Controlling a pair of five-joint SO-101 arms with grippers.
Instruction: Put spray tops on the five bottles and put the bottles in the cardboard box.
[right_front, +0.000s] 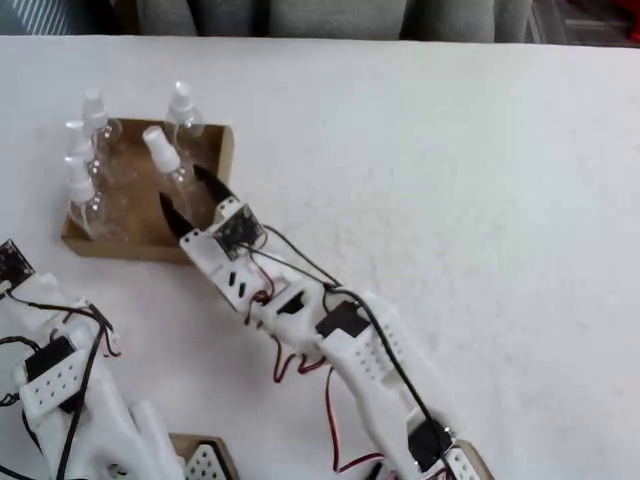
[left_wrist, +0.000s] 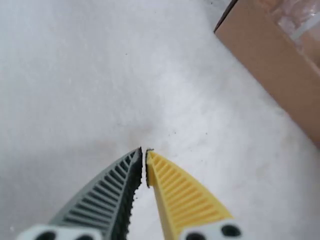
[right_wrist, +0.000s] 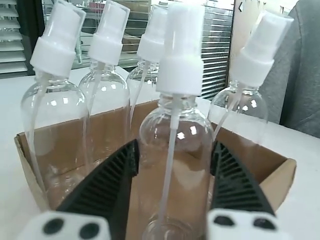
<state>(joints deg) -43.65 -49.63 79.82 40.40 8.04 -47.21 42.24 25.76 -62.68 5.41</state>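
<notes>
upper left of the high view: cardboard box (right_front: 120, 246) holding five clear bottles (right_front: 88, 208), each with a white spray top (right_wrist: 182, 50) on. right gripper (right_front: 180, 185) sits at the box's right edge, black jaws apart, straddling the front bottle (right_wrist: 172, 150) at the upper to middle part of its body. my read: held there so it doesn't tip against its neighbours at set-down. the other four bottles (right_wrist: 55, 115) stand packed behind it. left gripper (left_wrist: 145, 150) hangs over the white table (left_wrist: 75, 75) near the box, grey and yellow jaws together, nothing between them. looks parked clear of the work. task looks nearly done. can't read any label or print on bottles or box.
</notes>
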